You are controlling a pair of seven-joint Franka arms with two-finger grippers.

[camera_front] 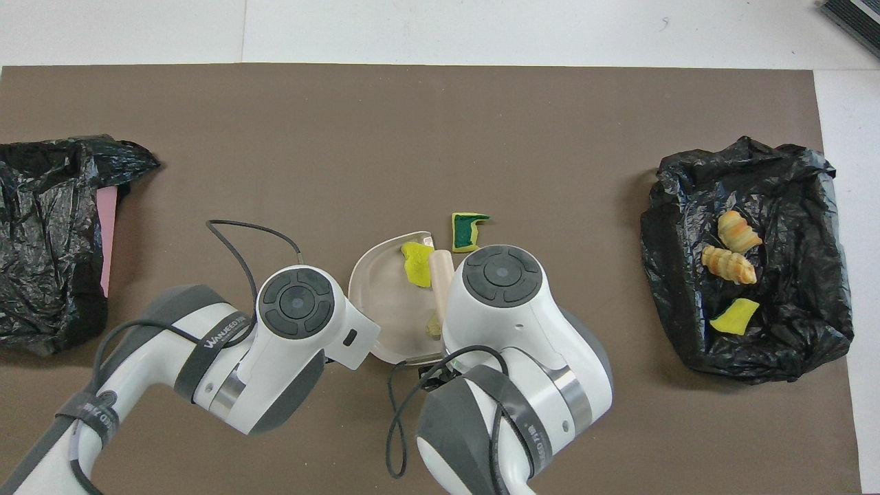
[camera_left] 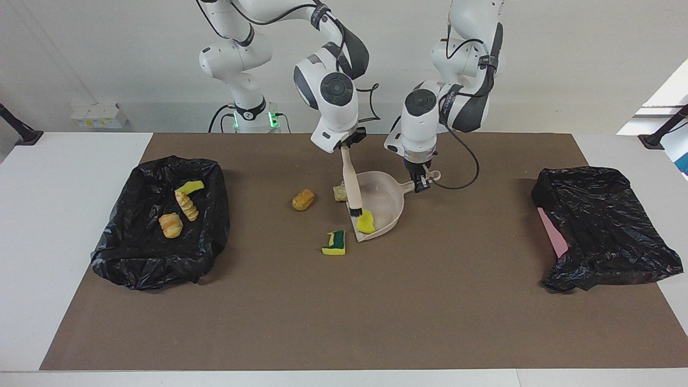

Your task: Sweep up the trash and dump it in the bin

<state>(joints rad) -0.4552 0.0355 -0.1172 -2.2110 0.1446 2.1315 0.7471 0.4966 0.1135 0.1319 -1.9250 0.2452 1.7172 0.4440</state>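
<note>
I have the right claw [camera_left: 348,147] clamped on the top of the beige brush [camera_left: 351,185], which hangs steeply with its dark bristles down at the open lip of the beige dustpan [camera_left: 382,200]. The left claw [camera_left: 421,183] is clamped on the dustpan's handle, at 2 o'clock of the pan in the facing view, and holds the pan flat on the brown mat [camera_left: 344,301] that covers the tabletop [camera_left: 64,226]. Trash, facing view: a yellow sponge piece [camera_left: 366,221] lies inside the pan just at its lip, touching the bristles; a green-and-yellow sponge piece [camera_left: 336,243] lies on the mat at 8 o'clock of the pan, just beside its lip but apart from it; a pale crusty lump [camera_left: 339,193] sits against the pan's edge at 9 o'clock, next to the brush handle; a tan-brown lump [camera_left: 303,200] lies on the mat at 9 o'clock of that lump, near it. Toward the right arm's end of the tabletop I see an open bin lined with a black bag [camera_left: 161,258], holding two croissant-like pieces [camera_left: 171,224] and one yellow sponge scrap [camera_left: 190,187]. Toward the left arm's end lies a second black bag [camera_left: 602,231] with a pink edge showing.
</note>
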